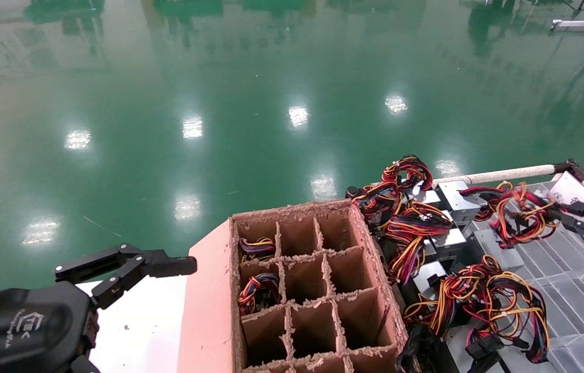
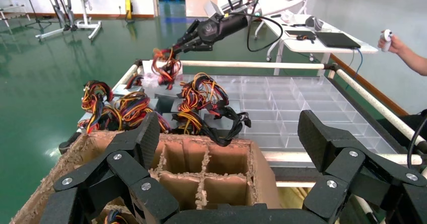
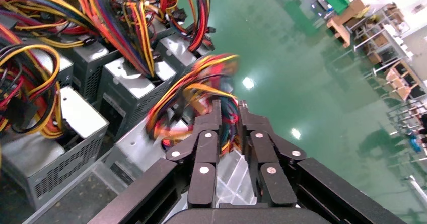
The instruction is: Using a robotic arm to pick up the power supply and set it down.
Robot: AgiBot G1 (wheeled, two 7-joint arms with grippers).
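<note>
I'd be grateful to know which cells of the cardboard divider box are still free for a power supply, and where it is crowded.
In the cardboard divider box, the middle and right-hand columns look empty. The left column's two far cells hold cable bundles. It is crowded just right of the box, where power supplies and their wires pile up. The right gripper is shut on a wire bundle there.

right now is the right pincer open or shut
Shut. In the right wrist view the right pincer has its fingers nearly together, pinched on the wire bundle of a power supply. The left pincer is open.
</note>
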